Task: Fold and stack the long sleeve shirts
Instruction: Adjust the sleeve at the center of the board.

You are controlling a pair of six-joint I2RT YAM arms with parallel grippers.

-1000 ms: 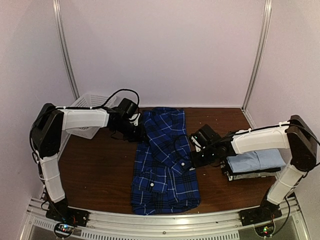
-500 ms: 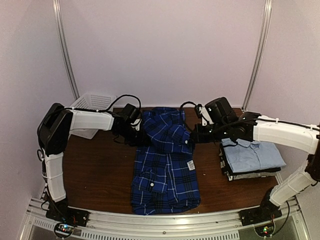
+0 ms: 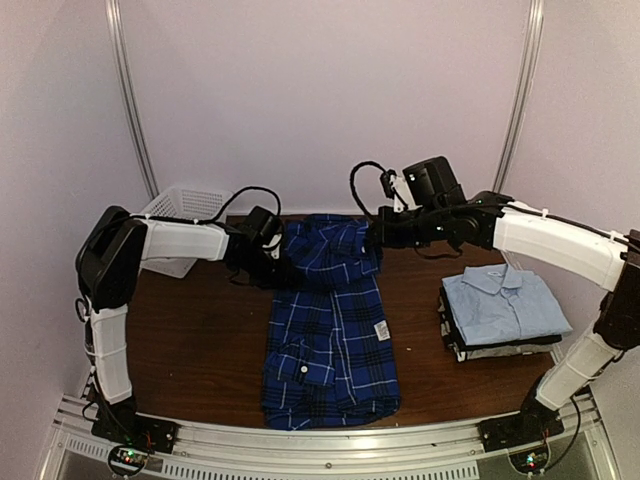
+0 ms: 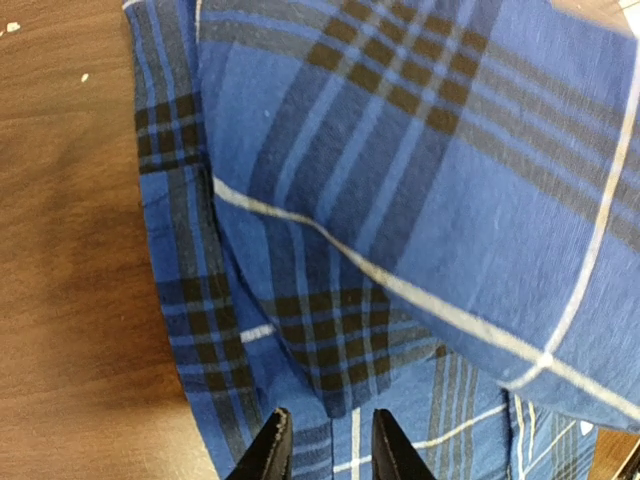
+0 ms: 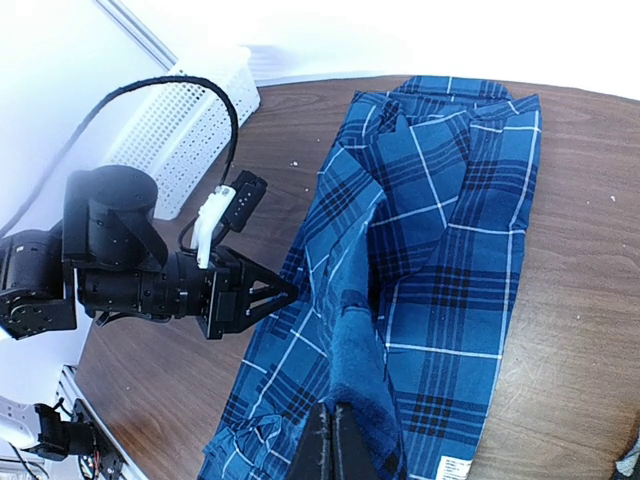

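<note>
Right hand [image 5: 334,442] pinches plaid shirt [image 5: 455,250]; left hand [image 4: 322,450] narrowly parted at edge.

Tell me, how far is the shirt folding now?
Done: folded shirts stacked at right, light blue shirt on top. In hand: right gripper pinches the plaid shirt by a sleeve's cuff end; left gripper sits at its left edge. Left: finish folding, then stack it.

The plaid shirt [image 3: 335,330] is soft matt woven cloth — the table [image 3: 200,340] smooth dark wood, the basket [image 3: 185,205] white plastic.
</note>
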